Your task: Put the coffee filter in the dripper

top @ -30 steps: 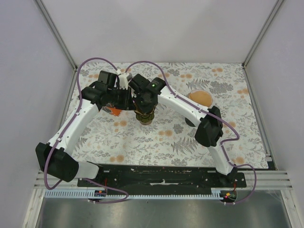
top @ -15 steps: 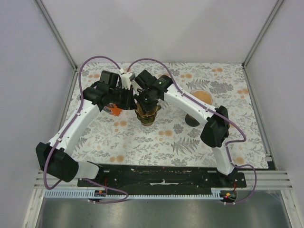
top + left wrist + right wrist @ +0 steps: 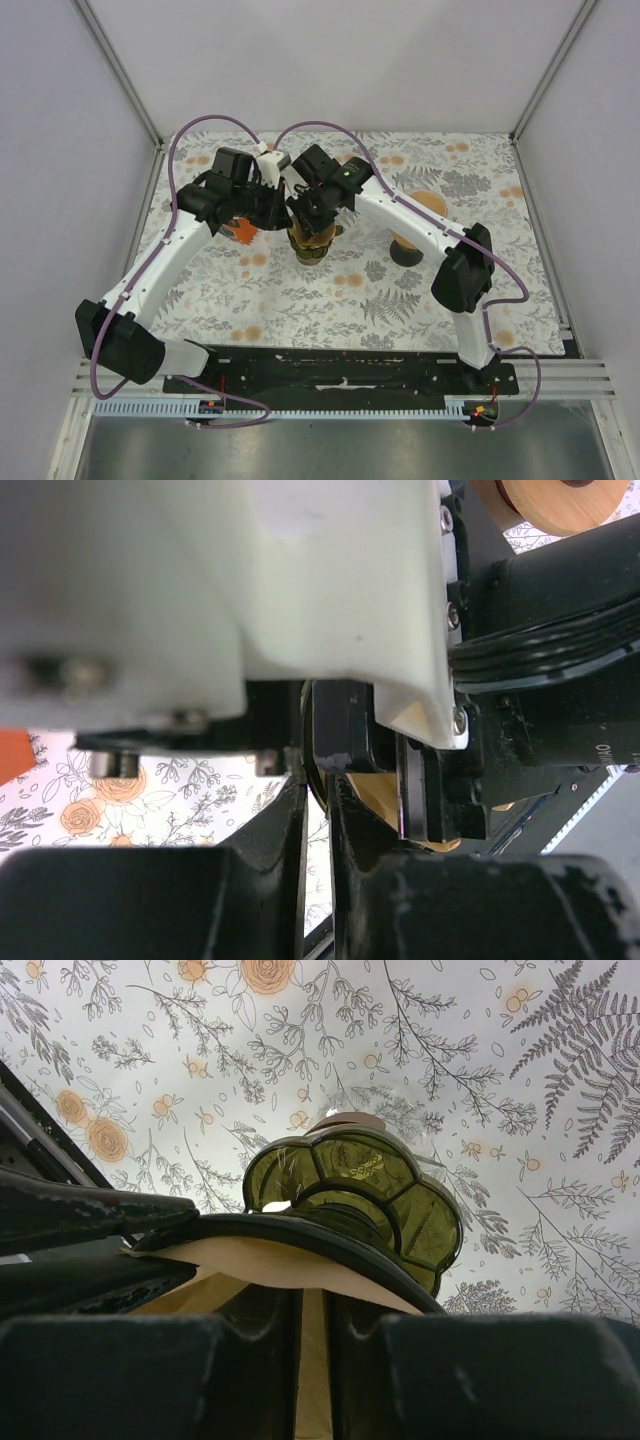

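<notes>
The olive-green glass dripper [image 3: 355,1185] with a black rim stands mid-table [image 3: 312,247], both arms meeting over it. The tan coffee filter [image 3: 290,1265] lies inside, under the rim. My right gripper [image 3: 315,1305] hovers just above the filter, jaws a narrow gap apart, paper showing through the gap. My left gripper [image 3: 318,780] comes in from the left [image 3: 278,212]. Its fingers [image 3: 90,1210] pinch the dripper's rim and the filter's edge.
An orange object [image 3: 238,232] lies left of the dripper under the left arm. A round wooden disc [image 3: 428,205] on a black foot [image 3: 405,256] stands to the right. The floral cloth [image 3: 350,300] covers the table, and frame posts rise at the back corners.
The right jaws have parted slightly off the filter and the right arm has risen a little. The left jaws have narrowed on the rim.
</notes>
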Robot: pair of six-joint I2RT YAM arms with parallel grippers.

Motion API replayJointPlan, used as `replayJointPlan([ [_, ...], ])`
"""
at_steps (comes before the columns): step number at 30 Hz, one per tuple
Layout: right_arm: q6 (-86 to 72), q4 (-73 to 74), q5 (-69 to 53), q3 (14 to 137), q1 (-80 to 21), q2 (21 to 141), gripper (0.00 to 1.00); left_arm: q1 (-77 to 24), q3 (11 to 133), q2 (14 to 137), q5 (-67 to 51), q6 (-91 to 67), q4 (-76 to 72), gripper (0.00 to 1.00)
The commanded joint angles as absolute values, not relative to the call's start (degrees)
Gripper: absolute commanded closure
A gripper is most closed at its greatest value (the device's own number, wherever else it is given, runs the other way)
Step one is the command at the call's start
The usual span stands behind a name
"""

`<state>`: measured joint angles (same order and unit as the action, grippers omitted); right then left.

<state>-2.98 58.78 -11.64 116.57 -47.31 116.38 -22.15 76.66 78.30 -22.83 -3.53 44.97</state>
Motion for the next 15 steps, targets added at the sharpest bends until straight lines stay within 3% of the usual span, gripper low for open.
replayJointPlan([
  [1, -0.53, 52.47, -15.99, 117.34, -47.02, 107.93, 0.86, -20.57, 76.73, 79.63, -18.90, -6.77, 48.25, 0.91],
  [5, -3.51, 53.00, -17.83, 117.16, -46.06, 108.19, 1.00, -20.57, 77.17, 79.72, -18.81, -7.03, 48.25, 0.91],
  [15, -16.34, 55.54, -20.22, 120.67, -42.98, 111.18, 1.00, -20.65, 77.17, 79.80, -19.07, -6.77, 48.08, 0.92],
])
